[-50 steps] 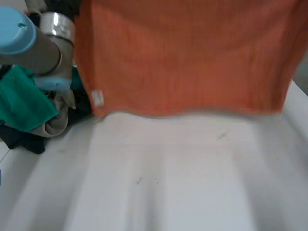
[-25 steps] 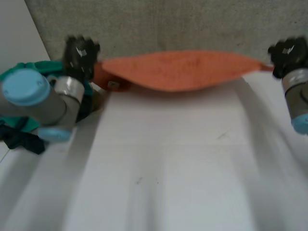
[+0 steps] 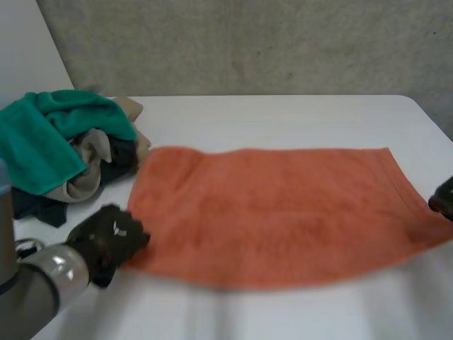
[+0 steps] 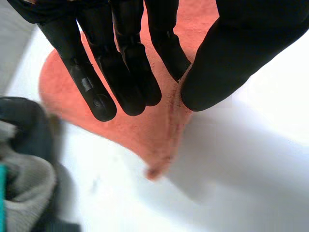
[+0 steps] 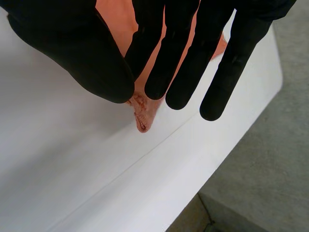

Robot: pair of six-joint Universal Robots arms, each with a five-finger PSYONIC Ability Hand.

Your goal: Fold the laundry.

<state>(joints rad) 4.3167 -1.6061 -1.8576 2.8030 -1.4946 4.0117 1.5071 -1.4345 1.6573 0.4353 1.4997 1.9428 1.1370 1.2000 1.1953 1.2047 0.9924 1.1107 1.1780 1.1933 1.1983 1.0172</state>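
Note:
An orange towel (image 3: 269,212) is being laid out across the white table (image 3: 283,113), its near edge still held up. My left hand (image 3: 110,237) is at its near left corner. In the left wrist view my left hand (image 4: 120,72) pinches that corner of the towel (image 4: 145,130) between thumb and straight fingers. My right hand (image 3: 444,198) is at the towel's near right corner. In the right wrist view my right hand (image 5: 174,58) pinches the tip of that towel corner (image 5: 142,113) between thumb and fingers, close to the table's side edge.
A pile of laundry (image 3: 64,156), with a green cloth on top and beige and dark pieces under it, sits at the table's far left, close to the towel's far left corner. The pile (image 4: 24,159) lies beyond my left fingertips. The table edge (image 5: 231,145) drops off beside my right hand.
The towel hung up in front of the camera, was swung out over the table, and is now only partly down. Both hands came down toward the near side with its corners.

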